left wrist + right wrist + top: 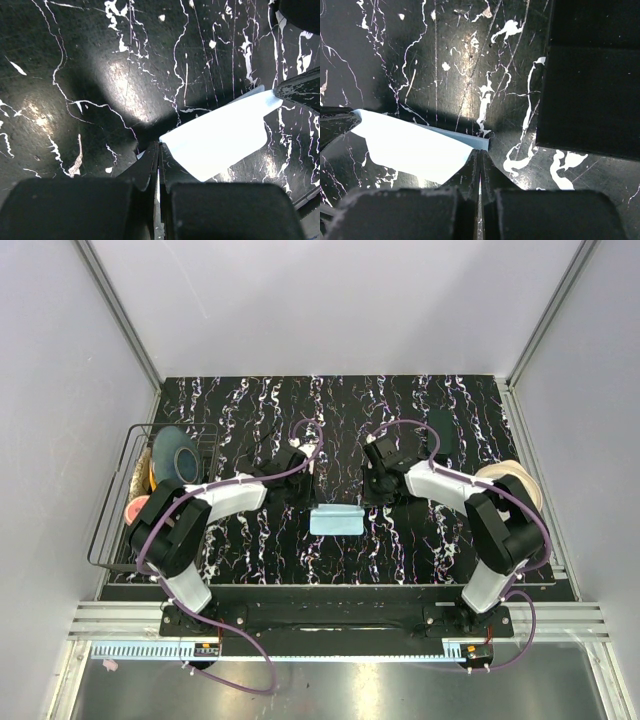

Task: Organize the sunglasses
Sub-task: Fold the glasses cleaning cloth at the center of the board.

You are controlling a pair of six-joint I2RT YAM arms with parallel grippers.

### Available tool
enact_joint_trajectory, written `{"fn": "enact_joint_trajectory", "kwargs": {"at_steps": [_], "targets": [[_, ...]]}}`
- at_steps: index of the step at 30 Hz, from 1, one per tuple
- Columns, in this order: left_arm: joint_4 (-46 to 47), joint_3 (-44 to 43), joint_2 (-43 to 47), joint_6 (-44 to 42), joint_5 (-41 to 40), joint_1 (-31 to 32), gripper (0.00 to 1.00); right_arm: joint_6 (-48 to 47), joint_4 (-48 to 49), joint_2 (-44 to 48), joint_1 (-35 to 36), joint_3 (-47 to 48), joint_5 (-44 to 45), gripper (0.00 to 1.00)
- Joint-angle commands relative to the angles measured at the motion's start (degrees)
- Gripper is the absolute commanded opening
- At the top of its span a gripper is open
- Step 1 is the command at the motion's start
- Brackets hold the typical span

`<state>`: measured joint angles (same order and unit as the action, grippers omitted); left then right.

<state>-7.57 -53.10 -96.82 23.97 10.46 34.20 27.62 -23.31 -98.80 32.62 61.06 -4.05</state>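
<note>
Left end effector (159, 152), right end effector (481, 155) clamped on blue cloth (335, 520); bowl (180, 455) in wire basket (170, 426)

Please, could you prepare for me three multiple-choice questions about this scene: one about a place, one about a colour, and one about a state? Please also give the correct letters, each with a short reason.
1. Where is the cloth?
A. Hanging on the back wall
B. Near the middle of the table
C. On the floor

2. What colour is the cloth?
A. Red
B. Yellow
C. Light blue

3. In what state is the left pincer?
A. Shut on a corner of the cloth
B. Wide open, high above the cloth
C. Shut on a pair of sunglasses

Answers:
1 B: the top view shows it at the centre of the dark marbled surface.
2 C: all three views show it pale blue.
3 A: the left wrist view shows the fingertips pressed together right at the cloth's corner.
</note>
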Motion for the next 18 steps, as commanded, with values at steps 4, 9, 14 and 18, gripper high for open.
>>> {"fn": "enact_joint_trajectory", "kwargs": {"at_steps": [4,9,14,18], "targets": [[1.4,0.6,1.1,-1.2,0.4,0.7,0.0,1.3,2.1,3.5,0.2,-1.6,-2.3,0.0],[0.5,0.6,0.9,-1.3,-0.3,0.7,0.0,1.7,2.6,3.5,0.1,-2.7,-2.7,0.0],[0.4,0.5,0.1,-1.2,0.3,0.8,0.0,1.8,2.7,3.2,0.2,-2.8,-2.9,0.0],[0.5,0.7,0.0,-1.4,0.1,1.0,0.0,1.7,2.8,2.8,0.2,-3.2,-3.4,0.0]]}}
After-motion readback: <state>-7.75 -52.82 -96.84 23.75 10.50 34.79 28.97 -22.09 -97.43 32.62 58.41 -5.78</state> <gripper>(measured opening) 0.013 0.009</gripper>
